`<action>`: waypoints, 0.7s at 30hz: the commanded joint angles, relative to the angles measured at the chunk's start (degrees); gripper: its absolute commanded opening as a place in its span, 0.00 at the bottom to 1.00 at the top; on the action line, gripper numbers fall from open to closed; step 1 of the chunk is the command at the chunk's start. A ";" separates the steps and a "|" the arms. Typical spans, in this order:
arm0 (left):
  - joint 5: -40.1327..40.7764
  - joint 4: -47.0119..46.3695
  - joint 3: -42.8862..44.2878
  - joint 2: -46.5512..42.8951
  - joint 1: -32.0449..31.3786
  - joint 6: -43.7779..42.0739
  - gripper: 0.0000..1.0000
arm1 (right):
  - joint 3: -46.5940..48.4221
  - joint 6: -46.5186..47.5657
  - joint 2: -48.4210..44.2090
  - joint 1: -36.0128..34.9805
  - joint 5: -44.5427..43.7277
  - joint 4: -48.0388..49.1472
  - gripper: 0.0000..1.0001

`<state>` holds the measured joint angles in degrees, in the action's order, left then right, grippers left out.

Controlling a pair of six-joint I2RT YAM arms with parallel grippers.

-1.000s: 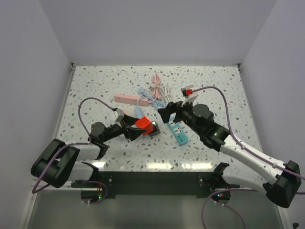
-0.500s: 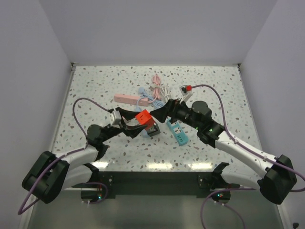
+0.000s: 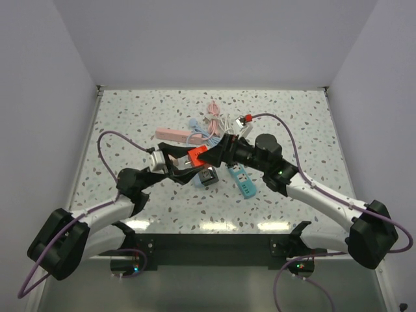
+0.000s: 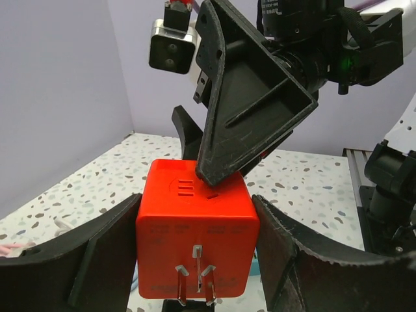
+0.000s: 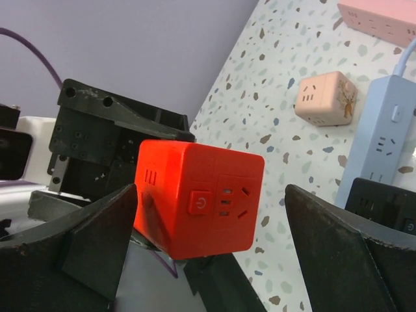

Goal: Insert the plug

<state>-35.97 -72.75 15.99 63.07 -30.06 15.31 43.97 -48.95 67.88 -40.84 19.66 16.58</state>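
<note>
A red cube plug adapter (image 3: 197,156) with metal prongs is held above the table by my left gripper (image 3: 185,161). In the left wrist view the left gripper (image 4: 197,208) is shut on the cube's (image 4: 197,227) two sides, prongs toward the camera. My right gripper (image 3: 214,153) is open around the same cube. In the right wrist view the cube (image 5: 198,195) shows its button and socket face between the spread right gripper (image 5: 208,240). One right finger (image 4: 250,97) rests at the cube's top edge. A black cube socket (image 3: 208,177) lies on the table just below.
A teal power strip (image 3: 244,181) lies right of the black cube. A pink strip (image 3: 172,134), a blue strip (image 3: 195,133) and bundled cables (image 3: 218,120) lie behind. A peach cube socket (image 5: 325,97) sits near the blue strip (image 5: 383,136).
My left gripper has lifted the red cube up and to the right. My right gripper has moved left and now brackets the cube.
</note>
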 commanded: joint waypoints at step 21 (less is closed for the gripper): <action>2.74 -20.86 3.79 -3.83 -2.37 -6.17 0.00 | 0.77 -6.68 1.20 0.15 7.41 8.47 0.98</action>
<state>-35.03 -72.71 17.21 61.39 -32.03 11.86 44.18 -54.24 69.71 -40.49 25.30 21.71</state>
